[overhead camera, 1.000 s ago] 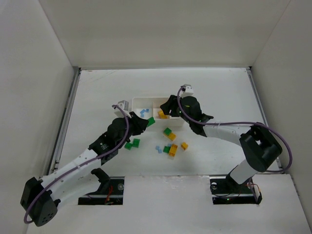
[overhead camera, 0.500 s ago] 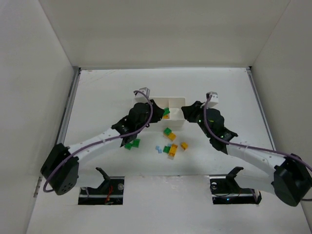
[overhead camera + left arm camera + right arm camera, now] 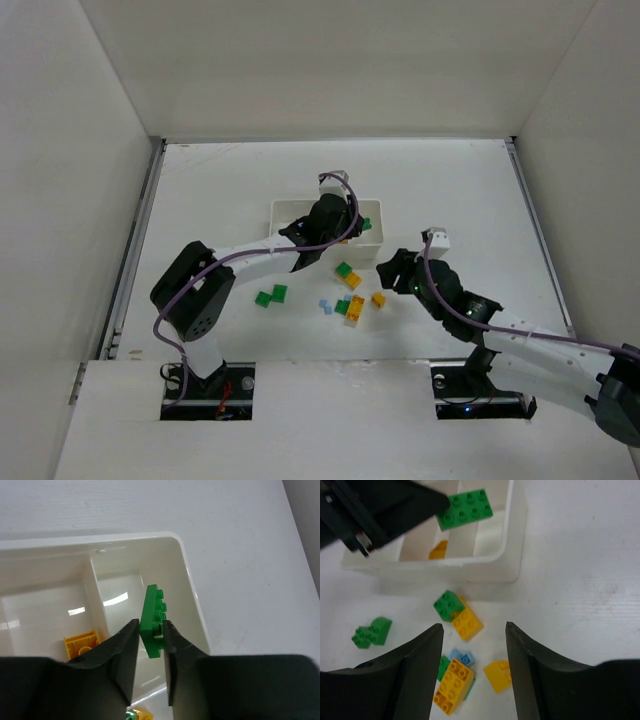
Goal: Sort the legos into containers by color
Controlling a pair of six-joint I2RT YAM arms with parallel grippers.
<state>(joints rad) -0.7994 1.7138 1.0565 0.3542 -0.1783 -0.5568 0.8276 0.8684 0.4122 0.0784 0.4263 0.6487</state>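
Green brick clamped in left gripper over tray end compartment, yellow brick next door, we saw right gripper spread empty near loose bricks.

**Brick and tray tally, as I see it from here**

I count five green legos: four on the table and one held above the tray. There are four yellow-orange legos, three on the table and one in the tray. I make out two pale blue legos on the table. There is one white tray, and I can see into two of its compartments. An arm covers the rest. Two arms are in view.
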